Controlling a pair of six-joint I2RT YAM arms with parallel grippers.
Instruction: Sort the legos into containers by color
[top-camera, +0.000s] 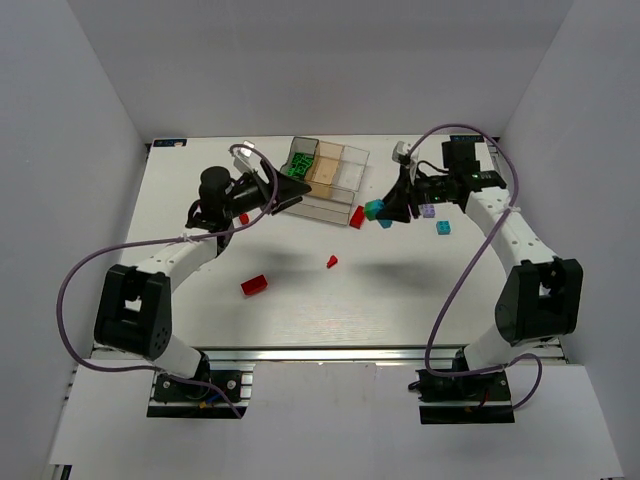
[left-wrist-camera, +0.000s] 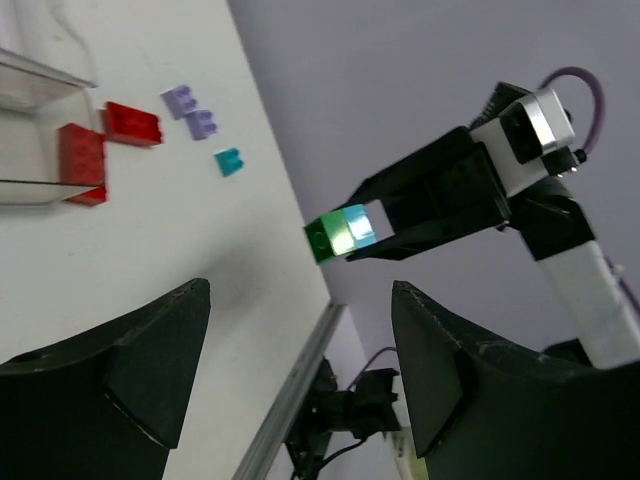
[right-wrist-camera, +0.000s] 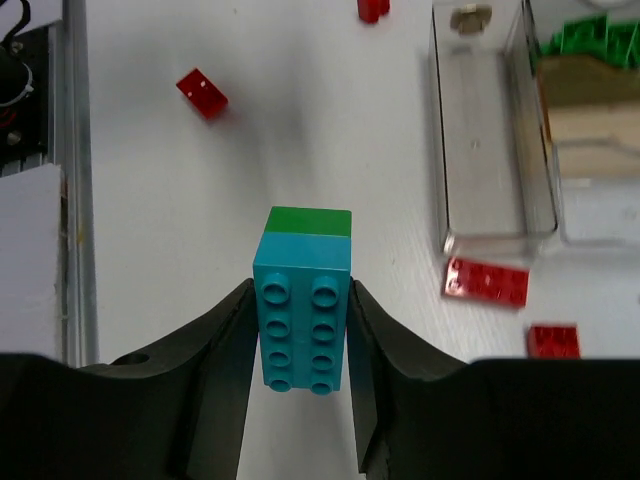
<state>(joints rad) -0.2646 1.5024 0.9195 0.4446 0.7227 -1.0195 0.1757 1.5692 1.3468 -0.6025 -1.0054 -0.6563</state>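
**Top external view.** The right gripper (top-camera: 384, 212) carries a stacked cyan-and-green studded brick pair (top-camera: 374, 209) above the white table (top-camera: 300, 310), just right of the clear plastic divided tray (top-camera: 325, 207). The left gripper (top-camera: 295, 192) is at the tray's left side.

**Left wrist view.** The left gripper's jaws stand wide apart with nothing between them.

**Right wrist view.** The right gripper's fingers (right-wrist-camera: 225, 340) clamp the pair's cyan half. Green bricks (right-wrist-camera: 580, 40) lie in one tray compartment, and flat red bricks (right-wrist-camera: 487, 282) lie on the table.
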